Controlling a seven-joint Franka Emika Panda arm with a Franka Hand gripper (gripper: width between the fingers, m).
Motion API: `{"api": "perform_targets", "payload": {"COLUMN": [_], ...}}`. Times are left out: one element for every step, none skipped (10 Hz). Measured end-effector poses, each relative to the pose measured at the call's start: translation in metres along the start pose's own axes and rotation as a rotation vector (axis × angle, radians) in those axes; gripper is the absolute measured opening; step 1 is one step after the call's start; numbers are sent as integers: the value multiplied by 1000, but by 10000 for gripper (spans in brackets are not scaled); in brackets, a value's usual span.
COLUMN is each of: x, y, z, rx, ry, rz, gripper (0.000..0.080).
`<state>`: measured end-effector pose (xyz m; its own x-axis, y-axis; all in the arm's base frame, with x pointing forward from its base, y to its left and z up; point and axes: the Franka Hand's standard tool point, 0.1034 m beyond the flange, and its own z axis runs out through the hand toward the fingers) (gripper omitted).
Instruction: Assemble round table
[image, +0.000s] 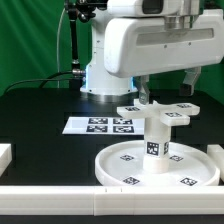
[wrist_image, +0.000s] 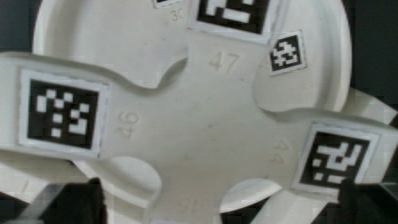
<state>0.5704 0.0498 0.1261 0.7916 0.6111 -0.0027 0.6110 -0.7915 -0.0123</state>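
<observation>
The jaws (image: 150, 98) hang just above the cross (image: 160, 112). In the exterior view both grey fingers show under the white arm (image: 150, 45), and the wrist view shows blurred dark finger shapes at the frame's edge, so they stand wide open and grip nothing.

The cross sits flat on top of the cylinder (image: 155, 140), its arms spread level and each arm end carrying a tag. In the wrist view the cross (wrist_image: 187, 115) fills nearly the whole frame, with part of the disc (wrist_image: 214, 20) behind it.

The cylinder stands upright at the middle of the disc (image: 130, 165), a tag on its side. The disc lies flat on the black desk (image: 40, 115), near the front edge toward the exterior view's right, tags dotted round its floor.

Behind it, toward the desk's middle, lies the marker board (image: 100, 125). White blocks show at the front edge and at the exterior view's left.
</observation>
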Motion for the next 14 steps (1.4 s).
{"api": "perform_targets", "payload": {"x": [0,-1,-2,-2,-2,-1,-1,-2,-4,-5,-5,-6,-7,-7], "y": [0,2,3,3,2,0,-1,0,0,0,0,0,-1,-1], "z": [-1,0,1,1,1,1,2,4,6,7,8,8,9,10], "rx": [-4,-3,-3,-6,-9,-8,-7,-6,-3,-2,-2,-2,0,0], "ry": [-1,-3,-4,-7,-11,-12,-13,-15,-19,-21,-23,-25,-26,-27], "rz": [-59,-98,-154,-218,-272,-277,-280,-289,-298,-300,-308,-310,-310,-309], "gripper": [649,649,649,649,649,649,649,649,649,649,649,649,649,649]}}
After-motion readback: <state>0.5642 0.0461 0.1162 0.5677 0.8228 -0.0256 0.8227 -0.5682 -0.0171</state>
